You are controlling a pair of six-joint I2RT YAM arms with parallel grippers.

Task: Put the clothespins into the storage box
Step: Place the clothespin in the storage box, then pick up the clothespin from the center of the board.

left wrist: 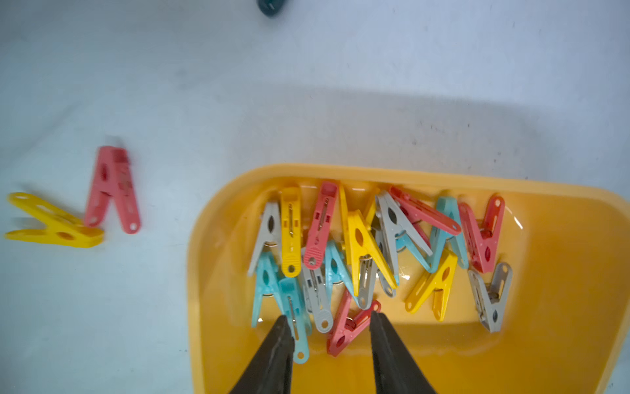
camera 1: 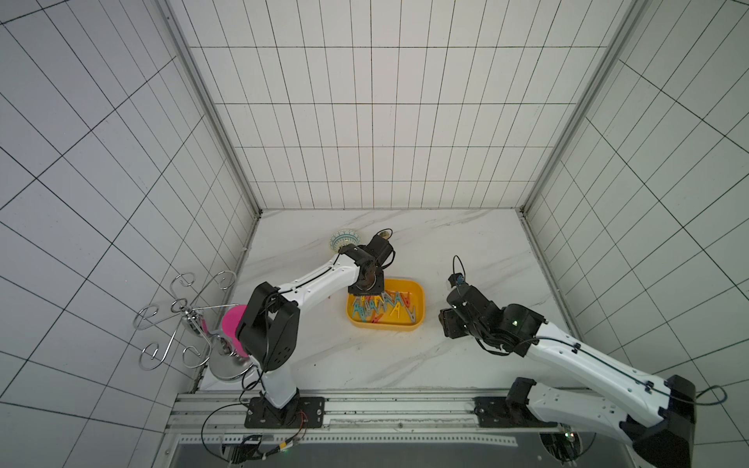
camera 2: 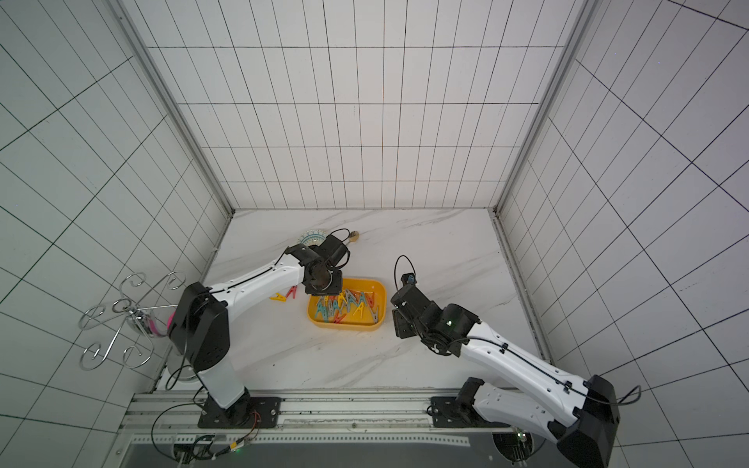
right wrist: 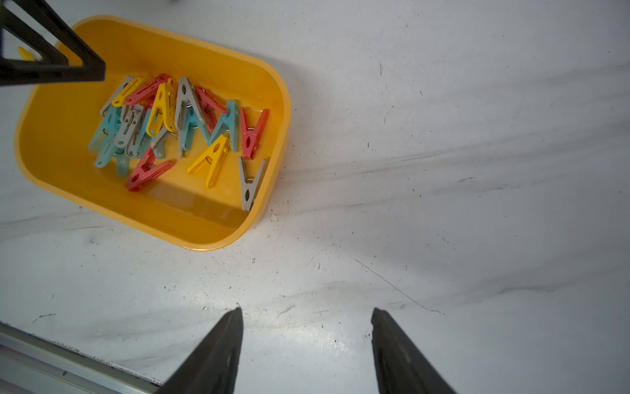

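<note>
Left pincer: the left pincer hangs with its jaws parted and nothing clamped between them, tips pointing down into one end of the storage box.
Just under it: a teal peg lies alongside one finger and a red peg reaches toward the other. Both rest in the box, and I cannot tell whether either finger touches them.
Clothespins in the box: the clothespins sit in a loose heap of red, yellow, teal and grey, many overlapping and crowded toward the pincer's end. A grey peg lies apart against the opposite wall.
Clothespins outside: a loose red peg and a loose yellow peg lie on the table near the box on the left arm's side, their ends touching or nearly so. A top view shows them partly tucked under the left arm.
Storage box: yellow, upright, in the middle of the marble table between the two arms in both top views.
Right pincer: the right pincer is spread wide and empty, over bare table beside the box and apart from it.
Further off: a small patterned bowl stands beyond the left arm's wrist. A curly wire stand with a pink cup stands at the table's left edge.
</note>
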